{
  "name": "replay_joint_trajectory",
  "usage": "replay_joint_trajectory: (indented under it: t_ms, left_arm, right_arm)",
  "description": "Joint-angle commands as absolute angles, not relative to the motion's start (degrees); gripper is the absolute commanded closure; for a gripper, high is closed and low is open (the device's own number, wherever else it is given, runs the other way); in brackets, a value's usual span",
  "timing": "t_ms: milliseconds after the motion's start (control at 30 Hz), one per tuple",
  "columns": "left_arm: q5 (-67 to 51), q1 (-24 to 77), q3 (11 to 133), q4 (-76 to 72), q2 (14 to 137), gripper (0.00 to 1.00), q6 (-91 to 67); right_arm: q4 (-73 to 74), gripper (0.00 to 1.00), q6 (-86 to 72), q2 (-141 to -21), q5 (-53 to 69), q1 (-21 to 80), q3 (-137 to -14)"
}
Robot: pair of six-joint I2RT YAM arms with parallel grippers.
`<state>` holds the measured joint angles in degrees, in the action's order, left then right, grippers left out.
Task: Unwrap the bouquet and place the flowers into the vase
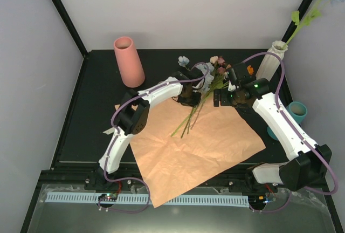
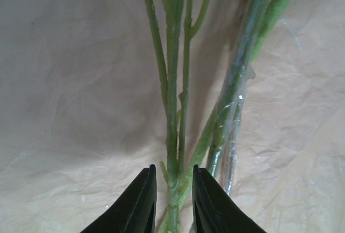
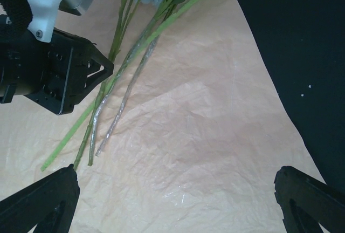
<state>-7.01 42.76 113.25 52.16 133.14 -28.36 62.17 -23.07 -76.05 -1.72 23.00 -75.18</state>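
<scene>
The bouquet's peach paper sheet lies spread flat on the black table. The flowers rest across its far edge, blooms toward the back and green stems pointing near-left. My left gripper is down on the stems; in the left wrist view its narrow jaws stand open round a green stem. My right gripper hovers just right of the bunch, open wide over bare paper. The white ribbed vase stands at the back right with a leafy stem in it.
A pink cylinder vase stands at the back left and a teal one beside the right arm. Two plastic-wrapped stems lie next to the one between my left jaws. The paper's right edge meets the table.
</scene>
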Motion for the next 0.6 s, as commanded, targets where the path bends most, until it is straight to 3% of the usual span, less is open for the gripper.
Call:
replay_joint_trajectory:
  t_ms: [0,200,333,567]
  left_arm:
    - [-6.32,42.36,115.49,53.63,135.29,0.78,-28.54]
    - [-7.09,42.36,115.49,53.22,136.44,0.79,-27.91]
    - [-8.26,42.36,115.49,52.53,136.68,0.87,-27.4]
    - [-8.88,42.29,115.58,52.12,136.9,0.76,-27.37]
  right_arm:
    - [62.05,0.0,-23.21,-76.09,-0.97,22.77,-74.8]
    - [61.81,0.0,-23.06,-76.5,-0.84,22.76,-74.71]
    - [61.73,0.0,-23.03,-76.79,-0.75,22.77,-74.75]
    - [61.7,0.0,-22.86,-77.34,-0.62,22.76,-74.97]
